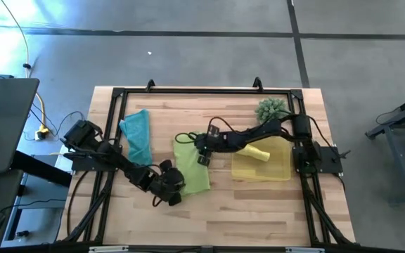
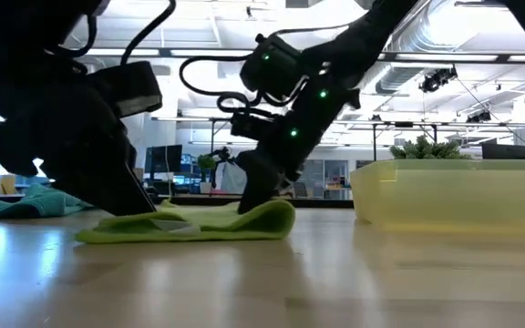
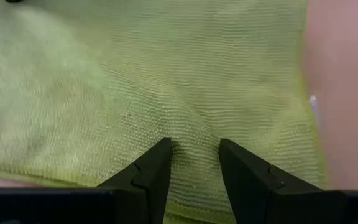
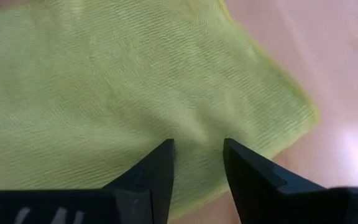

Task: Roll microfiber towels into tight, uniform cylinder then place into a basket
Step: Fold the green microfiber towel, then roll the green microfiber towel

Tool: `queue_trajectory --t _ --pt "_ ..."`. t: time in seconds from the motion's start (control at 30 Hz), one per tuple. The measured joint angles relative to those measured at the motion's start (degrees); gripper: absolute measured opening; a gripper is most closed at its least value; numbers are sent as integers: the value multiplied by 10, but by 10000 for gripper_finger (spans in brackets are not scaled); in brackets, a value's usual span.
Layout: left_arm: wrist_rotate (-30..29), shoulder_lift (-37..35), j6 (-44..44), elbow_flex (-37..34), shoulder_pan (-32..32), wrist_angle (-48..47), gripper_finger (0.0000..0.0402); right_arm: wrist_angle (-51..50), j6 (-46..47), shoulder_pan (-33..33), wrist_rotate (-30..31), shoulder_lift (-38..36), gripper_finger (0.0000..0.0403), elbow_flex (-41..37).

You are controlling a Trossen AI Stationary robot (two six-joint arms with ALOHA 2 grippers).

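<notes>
Lime green microfiber towel (image 1: 192,169) flat at centre of frame on the wooden table (image 1: 259,211); left tool (image 3: 194,163) and right tool (image 4: 197,162) both pressed down on it, tips slightly apart, cloth bunched between but not clamped. Risk: fabric slipping from the gap or tools pulling unevenly, giving a loose, skewed roll. Translucent yellow plastic basket (image 1: 278,171) sits right of centre, rolled yellow towel (image 1: 259,153) already inside.
</notes>
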Motion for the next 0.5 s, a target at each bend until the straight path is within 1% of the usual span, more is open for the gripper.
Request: queue_trajectory --t 0.07,0.1,0.17,0.23,0.33,0.43,0.5 --pt "-22 0 0 0 5 -9 129 12 -34 -5 1 0 130 1" --pt "-27 -2 0 -1 8 -10 129 3 -44 -6 1 -3 130 7" --pt "-17 -11 13 -2 11 -13 129 -43 -57 -5 1 -15 130 21" --pt "13 -24 31 2 13 -13 129 -97 -58 1 -7 -31 130 43" --pt "75 -52 71 12 12 -4 129 -174 -78 17 -42 -54 130 72" --pt "144 -76 122 17 12 -8 129 -211 -133 44 -85 -75 130 80" --pt "186 -96 152 18 12 -18 129 -212 -178 65 -110 -91 130 77"
